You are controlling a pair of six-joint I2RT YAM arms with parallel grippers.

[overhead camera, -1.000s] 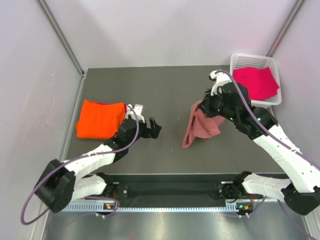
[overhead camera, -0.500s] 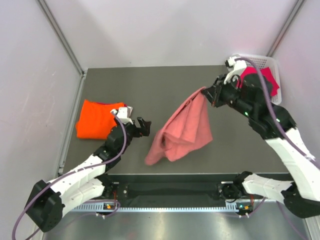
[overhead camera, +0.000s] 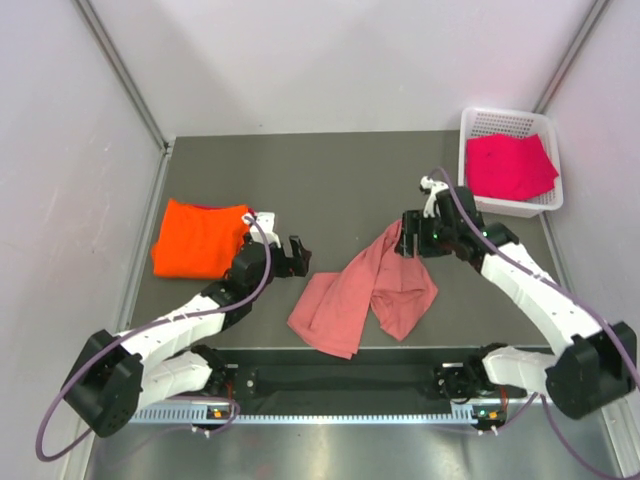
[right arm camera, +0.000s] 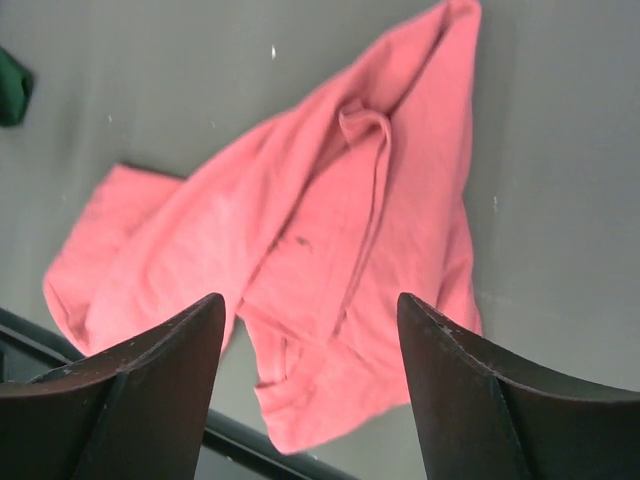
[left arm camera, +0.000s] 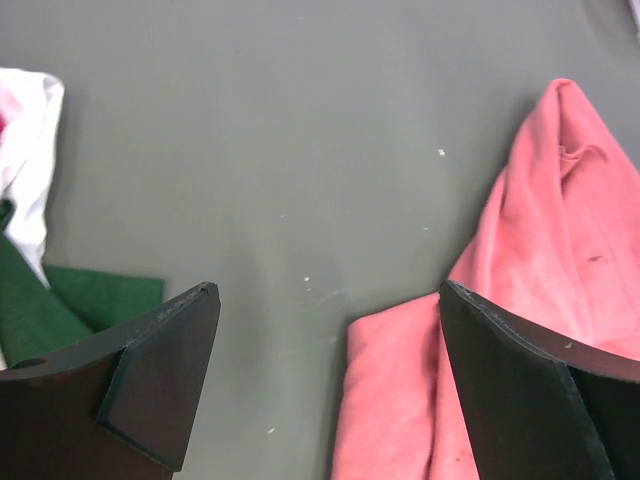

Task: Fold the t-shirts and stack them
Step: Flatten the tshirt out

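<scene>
The salmon-pink t-shirt [overhead camera: 365, 295] lies crumpled and half spread on the dark table, its lower corner near the front edge. My right gripper [overhead camera: 408, 240] hangs open over the shirt's upper end, and the pink cloth [right arm camera: 300, 230] lies below its jaws with nothing between them. My left gripper [overhead camera: 300, 256] is open just left of the shirt, whose edge [left arm camera: 540, 300] lies by the right finger. The bright orange t-shirt [overhead camera: 198, 238] lies folded at the left. The magenta t-shirt [overhead camera: 510, 165] lies in the basket.
The white mesh basket [overhead camera: 470, 125] stands at the back right corner. A flat green piece [left arm camera: 80, 300] and a bit of white cloth [left arm camera: 25, 150] show at the left of the left wrist view. The table's front edge [right arm camera: 250, 440] runs just below the pink shirt.
My right gripper has opened and let the pink shirt go. The shirt, hanging from it before, now lies on the table. The right arm came down and forward; the left gripper barely moved.
</scene>
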